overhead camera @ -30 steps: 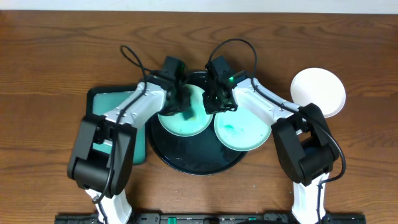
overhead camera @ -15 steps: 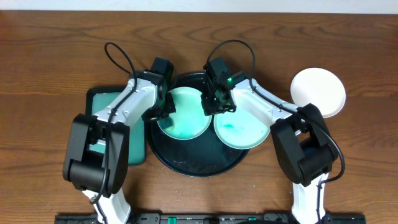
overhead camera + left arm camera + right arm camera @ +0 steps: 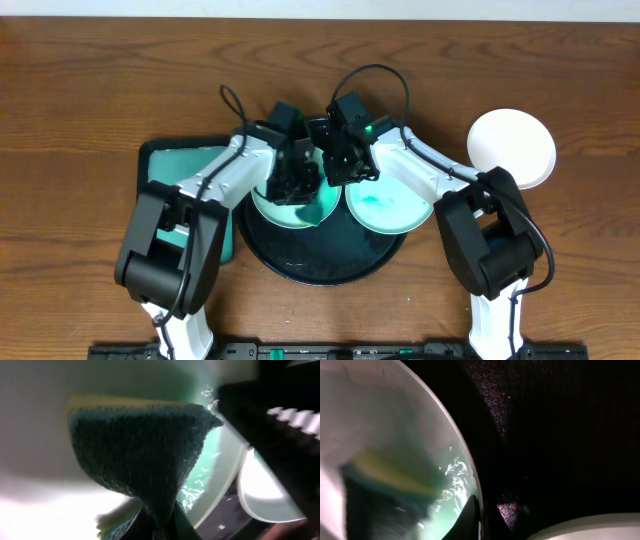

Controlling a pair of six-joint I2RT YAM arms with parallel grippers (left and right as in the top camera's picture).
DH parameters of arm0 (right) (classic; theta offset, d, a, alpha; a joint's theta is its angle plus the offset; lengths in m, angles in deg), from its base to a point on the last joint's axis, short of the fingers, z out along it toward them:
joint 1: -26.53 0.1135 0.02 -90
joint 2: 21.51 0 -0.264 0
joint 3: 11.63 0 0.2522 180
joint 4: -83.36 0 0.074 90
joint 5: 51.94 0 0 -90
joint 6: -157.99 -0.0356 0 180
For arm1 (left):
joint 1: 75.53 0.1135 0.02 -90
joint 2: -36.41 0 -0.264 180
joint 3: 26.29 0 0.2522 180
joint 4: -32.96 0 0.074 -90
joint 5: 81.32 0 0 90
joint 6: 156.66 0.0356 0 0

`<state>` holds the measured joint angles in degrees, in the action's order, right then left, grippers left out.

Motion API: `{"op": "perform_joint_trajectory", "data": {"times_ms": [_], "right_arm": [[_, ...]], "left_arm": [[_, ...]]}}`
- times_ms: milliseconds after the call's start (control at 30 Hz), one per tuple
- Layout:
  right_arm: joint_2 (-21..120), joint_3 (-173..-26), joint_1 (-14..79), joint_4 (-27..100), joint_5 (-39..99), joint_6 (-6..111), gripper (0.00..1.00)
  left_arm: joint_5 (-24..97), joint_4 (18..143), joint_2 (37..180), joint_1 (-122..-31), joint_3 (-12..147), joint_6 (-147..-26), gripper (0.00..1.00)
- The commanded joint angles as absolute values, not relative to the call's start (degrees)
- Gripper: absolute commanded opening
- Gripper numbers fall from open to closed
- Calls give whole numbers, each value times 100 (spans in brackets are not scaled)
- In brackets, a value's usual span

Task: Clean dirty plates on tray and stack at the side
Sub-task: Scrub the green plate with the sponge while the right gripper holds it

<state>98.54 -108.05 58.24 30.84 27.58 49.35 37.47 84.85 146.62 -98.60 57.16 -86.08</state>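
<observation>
Left end effector clenching a dark green-and-yellow sponge, sweeping back rightward across the mint-turquoise round plate, right end effector still pinching that plate's rim.

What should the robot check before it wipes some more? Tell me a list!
1. Sponge held in the left end effector: ok.
2. Right end effector pinching the rim of the left plate: ok.
3. Left plate wiped clean: cannot tell, mostly hidden.
4. Right plate clean: not ok, it has a teal smear.
5. White plate at the side, off the tray: ok.
</observation>
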Motion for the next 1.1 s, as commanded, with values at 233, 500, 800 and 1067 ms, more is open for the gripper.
{"op": "perform_joint_trajectory", "data": {"times_ms": [233,500,800,1067], "right_arm": [[10024,-10579,5959,2821,2662,5019,1],[10024,-10579,5959,2754,2662,5021,1],[10024,-10579,5959,2747,2662,5019,1],[10024,-10579,5959,2758,2662,5019,1]], "left_arm": [[3774,7674,14828,-9992,5600,-9047,7],[1649,8013,14828,-9548,5600,-9590,7],[141,9230,14782,-9231,5847,-9760,7],[491,9547,14011,-9345,5864,-9391,7]]}}
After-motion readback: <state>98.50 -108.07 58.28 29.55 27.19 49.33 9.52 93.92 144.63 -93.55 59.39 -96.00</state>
